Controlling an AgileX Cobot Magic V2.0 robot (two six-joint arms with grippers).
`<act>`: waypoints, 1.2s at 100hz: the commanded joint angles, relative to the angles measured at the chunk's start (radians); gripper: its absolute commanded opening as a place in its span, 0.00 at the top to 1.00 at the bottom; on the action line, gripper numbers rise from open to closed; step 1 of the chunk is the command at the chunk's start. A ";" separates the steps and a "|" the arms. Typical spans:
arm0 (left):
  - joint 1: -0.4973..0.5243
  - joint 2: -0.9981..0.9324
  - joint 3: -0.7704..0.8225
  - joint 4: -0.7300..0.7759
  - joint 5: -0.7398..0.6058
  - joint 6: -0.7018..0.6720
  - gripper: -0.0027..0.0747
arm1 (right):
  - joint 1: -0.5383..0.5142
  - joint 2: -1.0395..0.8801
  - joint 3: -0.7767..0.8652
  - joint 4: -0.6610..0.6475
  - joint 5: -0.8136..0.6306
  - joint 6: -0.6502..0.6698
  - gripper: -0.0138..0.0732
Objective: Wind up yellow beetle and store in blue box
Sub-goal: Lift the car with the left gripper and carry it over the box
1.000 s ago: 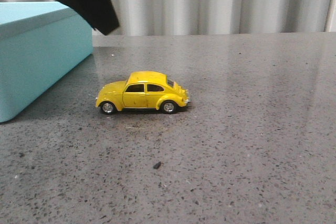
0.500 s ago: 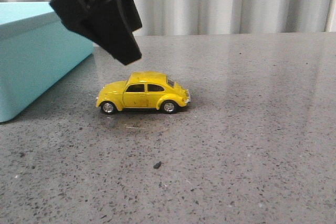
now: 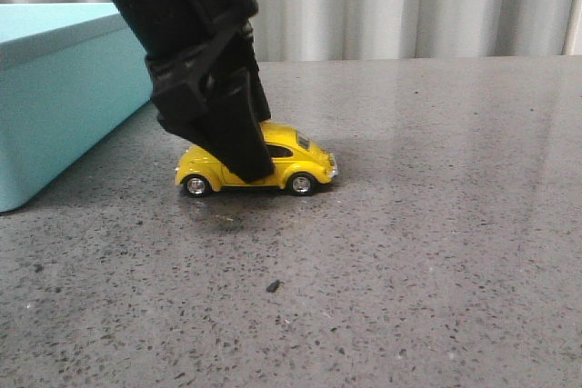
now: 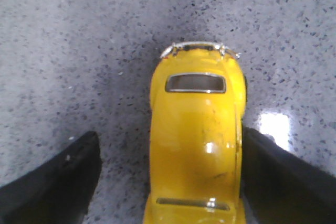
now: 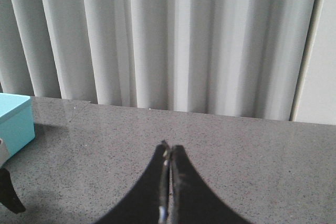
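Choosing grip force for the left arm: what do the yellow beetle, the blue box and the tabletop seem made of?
Yellow beetle: glossy painted shell with sharp highlights and chrome trim, probably die-cast metal, possibly plastic. Blue box: smooth, matte turquoise sides, plastic or painted tin; I cannot tell which. Tabletop: polished grey speckled surface with soft reflections, like stone or quartz composite.

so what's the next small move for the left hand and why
Probably close the left hand on the beetle. In the left wrist view the fingers straddle the car's body: one looks to be right at its side, the other has a gap. In the front view the hand is down at car height and the beetle stands on the table, so nothing looks left but the squeeze.
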 commanded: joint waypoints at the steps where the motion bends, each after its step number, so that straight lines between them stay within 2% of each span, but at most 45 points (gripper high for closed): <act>1: -0.005 -0.025 -0.033 -0.034 -0.031 -0.001 0.31 | 0.001 0.007 -0.024 -0.005 -0.081 -0.009 0.92; 23: -0.003 -0.013 -0.033 -0.031 -0.035 -0.001 0.31 | 0.001 0.007 -0.022 -0.005 -0.079 -0.009 0.92; 35: -0.003 -0.011 -0.033 -0.044 -0.020 -0.001 0.36 | 0.001 0.007 -0.022 -0.005 -0.079 -0.009 0.92; 45: -0.003 -0.011 -0.033 -0.054 -0.003 -0.001 0.44 | 0.001 0.007 -0.022 -0.005 -0.079 -0.009 0.92; 64: -0.003 -0.011 -0.033 -0.056 0.000 -0.001 0.67 | 0.001 0.007 -0.022 -0.005 -0.079 -0.009 0.92; 78: -0.003 -0.022 -0.045 -0.056 0.003 -0.002 0.76 | 0.001 0.007 -0.022 -0.005 -0.079 -0.009 0.92; 102: -0.001 -0.109 -0.135 -0.054 0.006 -0.019 0.78 | 0.001 0.007 -0.022 -0.003 -0.079 -0.009 0.92; 114: 0.026 -0.177 -0.198 -0.043 0.007 -0.026 0.78 | 0.001 0.007 -0.022 -0.003 -0.079 -0.009 0.92; 120: 0.059 -0.216 -0.221 -0.031 0.007 -0.079 0.79 | 0.001 0.007 -0.022 -0.003 -0.079 -0.009 0.92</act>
